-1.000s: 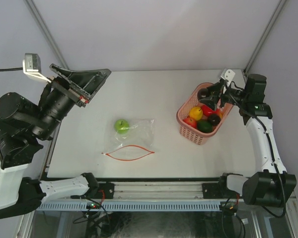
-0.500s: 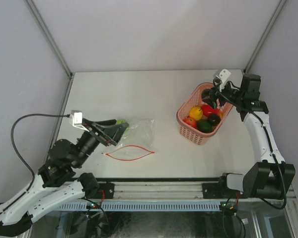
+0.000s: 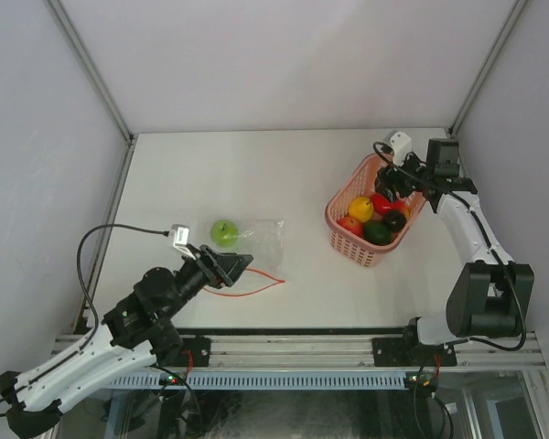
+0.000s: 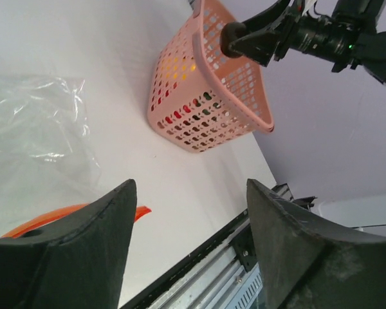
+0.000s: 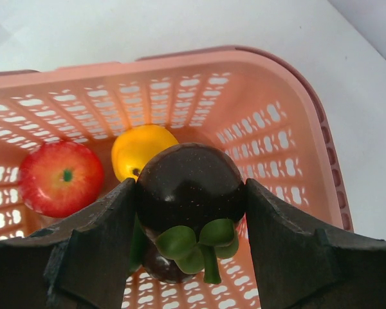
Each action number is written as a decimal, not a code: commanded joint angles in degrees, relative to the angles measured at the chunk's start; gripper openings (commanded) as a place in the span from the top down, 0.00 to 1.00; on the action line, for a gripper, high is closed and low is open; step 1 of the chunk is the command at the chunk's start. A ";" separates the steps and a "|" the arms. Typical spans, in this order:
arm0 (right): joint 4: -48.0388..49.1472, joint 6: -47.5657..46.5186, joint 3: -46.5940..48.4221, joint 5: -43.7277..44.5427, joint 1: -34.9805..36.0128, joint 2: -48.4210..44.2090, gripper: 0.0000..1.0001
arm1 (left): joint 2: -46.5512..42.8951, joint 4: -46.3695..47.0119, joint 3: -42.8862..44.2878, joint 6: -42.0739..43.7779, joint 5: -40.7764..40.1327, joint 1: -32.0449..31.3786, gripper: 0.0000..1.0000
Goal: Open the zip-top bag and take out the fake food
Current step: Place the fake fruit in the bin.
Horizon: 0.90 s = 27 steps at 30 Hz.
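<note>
The clear zip-top bag [image 3: 259, 243] lies flat on the table, its orange-red zip strip [image 3: 256, 278] on the near edge. A light green fruit [image 3: 224, 231] sits at its far left corner; I cannot tell if it is inside. My left gripper [image 3: 231, 266] is open and empty, well above the table; the left wrist view shows the bag [image 4: 38, 122] and strip [image 4: 140, 211] beside its fingers. My right gripper [image 5: 190, 193] is shut on a blackish fruit [image 5: 190, 177] with green leaves, above the pink basket [image 5: 180, 58].
The pink basket [image 3: 340, 208] stands at the right and holds red [image 3: 381, 202], yellow [image 3: 360, 208], dark green [image 3: 377, 232] and black [image 3: 394, 219] fake fruits. The right wrist view shows a red apple [image 5: 61, 177] and a yellow fruit [image 5: 141, 148] under the gripper. The table's near edge and rail lie nearer to me than my left gripper.
My left arm has swung down from high at the far left toward the bag's zip edge. My right gripper has shifted slightly over the basket, still holding the blackish fruit.
</note>
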 commanded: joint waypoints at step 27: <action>3.51 0.21 0.10 8.64 1.97 -1.14 0.00 | -3.21 -0.36 -10.01 -10.14 1.19 -0.17 0.61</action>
